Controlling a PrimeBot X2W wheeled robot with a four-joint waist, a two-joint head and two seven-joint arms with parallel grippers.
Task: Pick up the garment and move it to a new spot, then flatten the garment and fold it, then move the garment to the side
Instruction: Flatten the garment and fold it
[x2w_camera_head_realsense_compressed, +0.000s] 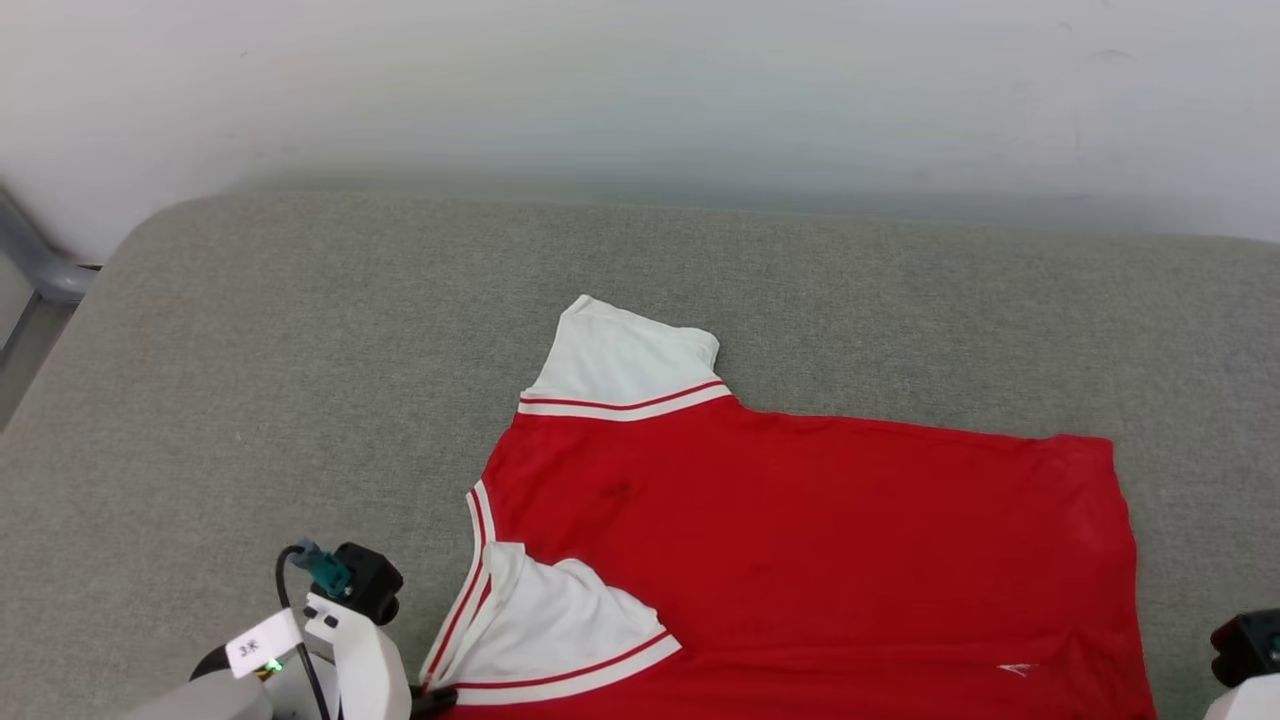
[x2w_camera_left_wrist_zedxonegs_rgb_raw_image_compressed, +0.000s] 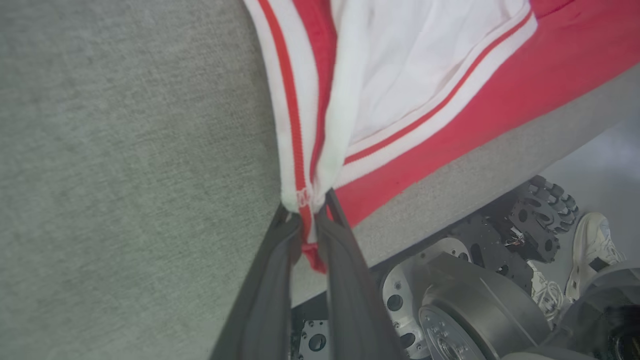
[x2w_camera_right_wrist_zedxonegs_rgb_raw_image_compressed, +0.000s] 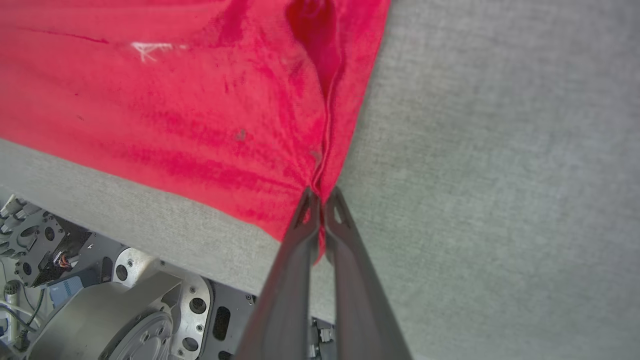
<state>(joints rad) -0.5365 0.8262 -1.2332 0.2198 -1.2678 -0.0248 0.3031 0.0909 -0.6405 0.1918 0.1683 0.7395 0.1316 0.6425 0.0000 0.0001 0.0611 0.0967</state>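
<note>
Bright, soft, even light falls on the shirt (x2w_camera_head_realsense_compressed: 800, 540) and the grey cushion (x2w_camera_head_realsense_compressed: 300, 350) around it, with no hard shadows. Beyond the shirt the white wall (x2w_camera_head_realsense_compressed: 640, 90) looks hazy and washed out, dimmer where it meets the cushion. In the wrist views the left gripper (x2w_camera_left_wrist_zedxonegs_rgb_raw_image_compressed: 307, 212) and right gripper (x2w_camera_right_wrist_zedxonegs_rgb_raw_image_compressed: 321, 197), at the shirt's edge, blur toward the lens.

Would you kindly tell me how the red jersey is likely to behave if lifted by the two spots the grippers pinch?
The garment will probably sag limply: it puckers where the right gripper pinches it. It looks thin, so likely light. The folded-over white sleeve by the left gripper may flop open.
</note>
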